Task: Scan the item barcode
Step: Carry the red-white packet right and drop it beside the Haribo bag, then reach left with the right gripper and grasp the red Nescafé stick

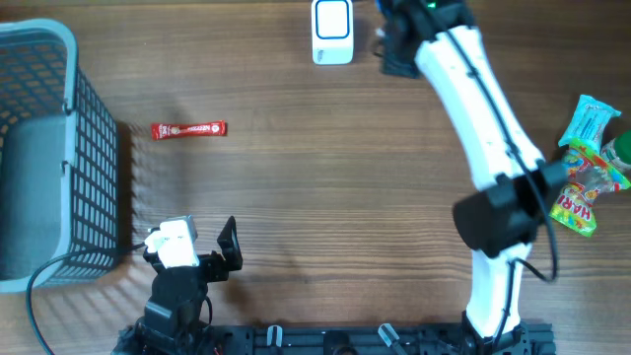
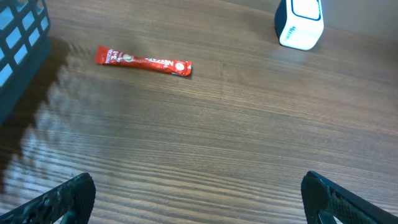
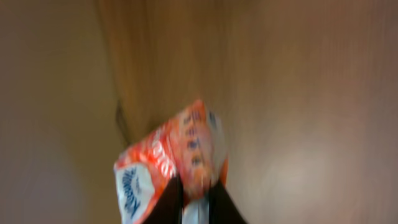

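Orange packet [image 3: 177, 165] pinched in right gripper [image 3: 193, 198], just beside white scanner [image 1: 332, 32].
Left gripper [image 2: 199, 200] spread wide above table [image 1: 325, 177], red sachet [image 2: 143, 61] lying flat ahead near basket [image 1: 91, 148].

Overhead and left wrist share the scanner [image 1: 332, 32].

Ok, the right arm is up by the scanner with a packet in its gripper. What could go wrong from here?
1. The right gripper seems to pinch the orange packet near one edge; it could slip or flop.
2. No barcode shows in any view, so it may face away from the scanner.
3. The right arm's elbow hangs close to the snack packets; a swing back might sweep them.
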Available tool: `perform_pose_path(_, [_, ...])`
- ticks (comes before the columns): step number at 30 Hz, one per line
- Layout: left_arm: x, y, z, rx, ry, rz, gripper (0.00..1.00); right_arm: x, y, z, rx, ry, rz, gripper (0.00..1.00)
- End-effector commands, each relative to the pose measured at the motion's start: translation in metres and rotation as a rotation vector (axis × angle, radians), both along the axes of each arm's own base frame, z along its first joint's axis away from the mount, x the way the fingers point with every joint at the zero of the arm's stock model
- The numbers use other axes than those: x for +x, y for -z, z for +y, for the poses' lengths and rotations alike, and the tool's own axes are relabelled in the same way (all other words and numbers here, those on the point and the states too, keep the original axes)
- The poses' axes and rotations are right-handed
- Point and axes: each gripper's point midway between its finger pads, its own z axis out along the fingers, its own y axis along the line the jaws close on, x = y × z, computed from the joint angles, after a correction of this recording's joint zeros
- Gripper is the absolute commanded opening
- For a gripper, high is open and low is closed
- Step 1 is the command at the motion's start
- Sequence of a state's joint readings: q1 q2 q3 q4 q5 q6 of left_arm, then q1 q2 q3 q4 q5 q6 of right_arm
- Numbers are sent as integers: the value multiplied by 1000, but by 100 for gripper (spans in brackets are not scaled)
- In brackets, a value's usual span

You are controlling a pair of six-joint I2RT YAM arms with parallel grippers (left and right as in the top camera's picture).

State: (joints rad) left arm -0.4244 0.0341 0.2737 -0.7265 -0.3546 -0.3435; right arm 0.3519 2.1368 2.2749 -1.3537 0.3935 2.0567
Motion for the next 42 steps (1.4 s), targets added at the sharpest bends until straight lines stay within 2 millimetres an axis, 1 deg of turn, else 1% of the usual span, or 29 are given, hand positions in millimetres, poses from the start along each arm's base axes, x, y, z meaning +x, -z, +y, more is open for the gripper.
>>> perform_pose_path(1, [0, 0, 2, 3, -9, -5, 100, -37, -4, -95, -318, 160, 156, 5])
perform_pose_path(4, [0, 0, 1, 3, -9, -5, 100, -58, 24, -156, -407, 176, 355, 5])
perform_pose_path(6, [0, 0, 2, 3, -9, -5, 100, -73, 57, -200, -421, 262, 439, 6])
perform_pose_path(9, [0, 0, 1, 3, -9, -5, 100, -86, 103, -258, -408, 295, 508, 15])
perform_pose_path(10, [0, 0, 1, 3, -9, -5, 100, -89, 114, -273, -407, 286, 525, 16])
perform_pose_path(12, [0, 0, 2, 3, -9, -5, 100, -95, 119, -298, -404, 285, 543, 19])
perform_pose_path(13, [0, 0, 2, 3, -9, -5, 100, -90, 113, -313, -418, 262, 529, 40])
perform_pose_path(14, [0, 0, 2, 3, -9, -5, 100, -81, 104, -324, -442, 180, 528, 71])
perform_pose_path(15, [0, 0, 2, 3, -9, -5, 100, -60, 88, -332, -475, 12, 517, 100])
perform_pose_path(16, [0, 0, 1, 3, -9, -5, 100, -43, 73, -332, -504, -126, 498, 100])
perform_pose_path(17, [0, 0, 2, 3, -9, -5, 100, -16, 38, -318, -529, -337, 423, 100])
perform_pose_path(18, [0, 0, 1, 3, -9, -5, 100, -4, 21, -303, -524, -460, 363, 100])
perform_pose_path(20, [0, 0, 1, 3, -9, -5, 100, 23, -21, -241, -424, -727, 98, 100])
perform_pose_path(21, [0, 0, 1, 3, -9, -5, 100, 31, -47, -188, -303, -879, -100, 100])
perform_pose_path(22, [0, 0, 2, 3, -9, -5, 100, 31, -64, -152, -220, -977, -210, 100])
perform_pose_path(24, [0, 0, 2, 3, -9, -5, 100, 26, -75, -102, -119, -1122, -307, 100])
perform_pose_path(26, [0, 0, 2, 3, -9, -5, 100, 19, -64, -48, -94, -1296, -296, 100])
perform_pose_path(29, [0, 0, 2, 3, -9, -5, 100, 4, -35, 70, -176, -1735, -326, 100])
perform_pose_path(30, [0, 0, 2, 3, -9, -5, 100, -2, -21, 110, -234, -1891, -348, 100])
perform_pose_path(31, [0, 0, 2, 3, -9, -5, 100, -6, -5, 142, -287, -2005, -358, 100])
perform_pose_path(32, [0, 0, 1, 3, -9, -5, 100, -6, 24, 180, -355, -2093, -340, 100])
perform_pose_path(33, [0, 0, 2, 3, -9, -5, 100, -1, 45, 201, -426, -2122, -317, 84])
perform_pose_path(34, [0, 0, 2, 3, -9, -5, 100, 4, 64, 216, -488, -2124, -287, 60])
perform_pose_path(35, [0, 0, 2, 3, -9, -5, 100, 7, 89, 234, -537, -2136, -259, 58])
perform_pose_path(37, [0, 0, 1, 2, -9, -5, 100, -2, 128, 272, -528, -2222, -291, 99])
perform_pose_path(38, [0, 0, 2, 3, -9, -5, 100, -17, 136, 292, -490, -2350, -383, 100])
perform_pose_path(39, [0, 0, 2, 3, -9, -5, 100, -43, 138, 314, -411, -2536, -570, 100])
perform_pose_path(41, [0, 0, 1, 3, -9, -5, 100, -70, 136, 332, -321, -2694, -831, 100])
perform_pose_path(42, [0, 0, 1, 3, -9, -5, 100, -70, 140, 334, -336, -2714, -872, 100])
